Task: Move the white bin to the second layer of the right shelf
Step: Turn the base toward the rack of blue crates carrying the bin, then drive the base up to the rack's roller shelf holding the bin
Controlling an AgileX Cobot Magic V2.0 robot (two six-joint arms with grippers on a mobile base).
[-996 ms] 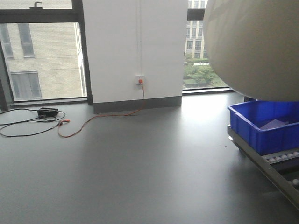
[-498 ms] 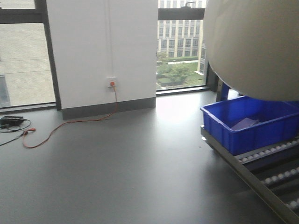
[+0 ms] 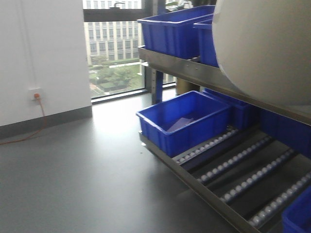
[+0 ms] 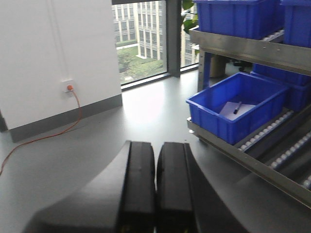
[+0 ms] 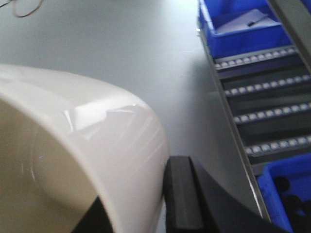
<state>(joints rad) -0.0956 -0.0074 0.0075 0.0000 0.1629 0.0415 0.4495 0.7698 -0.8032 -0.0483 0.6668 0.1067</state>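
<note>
At far left in my front view, an orange cable [image 3: 29, 137] runs down from a wall socket [image 3: 35, 93] to the grey floor [image 3: 82, 184]. Next comes the window [image 3: 114, 53]. Right of it stands the shelf [image 3: 194, 73]. Its top level holds blue crates [image 3: 172, 29]. Its lower roller level [image 3: 243, 182] carries one open blue crate [image 3: 187, 121] with a sheet of paper inside, and another blue crate sits further right, at the bottom right corner. The white bin [image 3: 265, 48] fills the top right corner, close to the camera, held in the air and resting on no level.

On the left wrist feed, the left gripper [image 4: 156, 189] has its two black fingers pressed together, holding nothing. On the right wrist feed, the right gripper [image 5: 136, 194] pinches the bin's wall, with one black finger [image 5: 182, 199] flat against the outside.
</note>
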